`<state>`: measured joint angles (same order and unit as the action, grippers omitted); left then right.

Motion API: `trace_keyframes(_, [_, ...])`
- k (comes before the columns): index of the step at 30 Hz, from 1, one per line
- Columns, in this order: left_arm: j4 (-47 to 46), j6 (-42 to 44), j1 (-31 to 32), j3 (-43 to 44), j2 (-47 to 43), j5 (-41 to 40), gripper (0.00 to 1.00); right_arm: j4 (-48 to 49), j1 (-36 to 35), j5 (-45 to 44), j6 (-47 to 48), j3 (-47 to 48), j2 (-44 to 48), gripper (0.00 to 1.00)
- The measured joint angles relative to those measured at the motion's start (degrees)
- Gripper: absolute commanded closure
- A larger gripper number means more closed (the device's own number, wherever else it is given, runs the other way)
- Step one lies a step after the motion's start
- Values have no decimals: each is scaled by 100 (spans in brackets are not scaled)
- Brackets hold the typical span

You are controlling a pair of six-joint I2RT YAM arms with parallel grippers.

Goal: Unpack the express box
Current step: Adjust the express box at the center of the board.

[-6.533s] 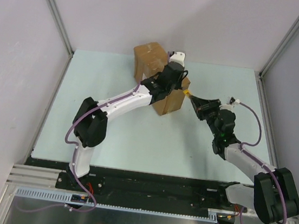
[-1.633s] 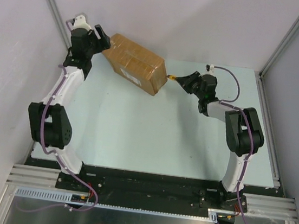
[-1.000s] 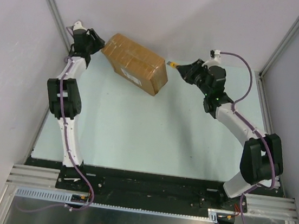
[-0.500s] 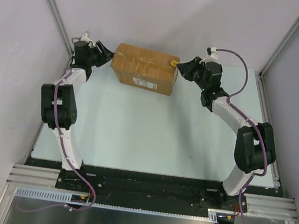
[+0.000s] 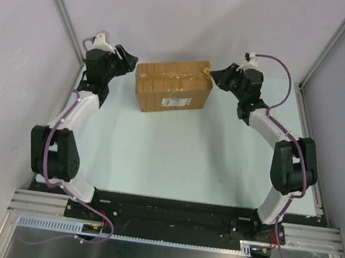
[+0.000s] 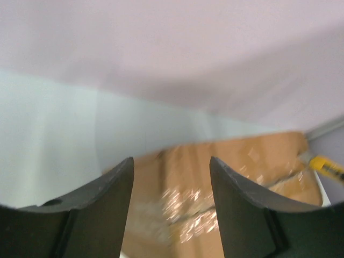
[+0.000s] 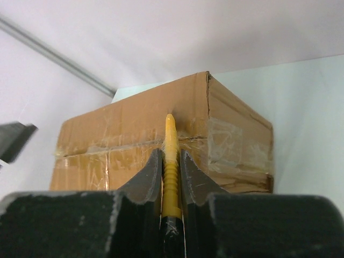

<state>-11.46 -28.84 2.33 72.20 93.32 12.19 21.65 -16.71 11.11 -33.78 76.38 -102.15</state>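
At the upper left of the overhead view, the left pincer (image 5: 127, 58) stands spread and empty, just beside the left end of the express box (image 5: 172, 88) and apparently not touching it. The box lies at the top centre of the frame, on the pale green counter (image 5: 175, 161) near the back wall. At the upper right, the right pincer (image 5: 215, 76) is pressed tight on a yellow utility knife (image 5: 206, 71), whose tip meets the taped seam at the box's right end. With nothing bracing the left end, a push along the seam could slide the carton leftwards instead of cutting. Too deep a stroke might score the contents, and the slim handle could twist in the grip. White panels and aluminium posts enclose the smooth counter.
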Motion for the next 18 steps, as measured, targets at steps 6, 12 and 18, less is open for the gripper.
trace_keyframes(6, [-168,822,713,315,-595,-791,32,94,-142,157,20,15,-66,100])
trace_keyframes(12, [-297,824,1652,1305,94,-398,46,155,-179,94,-17,17,-94,100])
trace_keyframes(18, [-380,577,2291,2435,1794,245,57,225,-155,149,-157,17,-120,100])
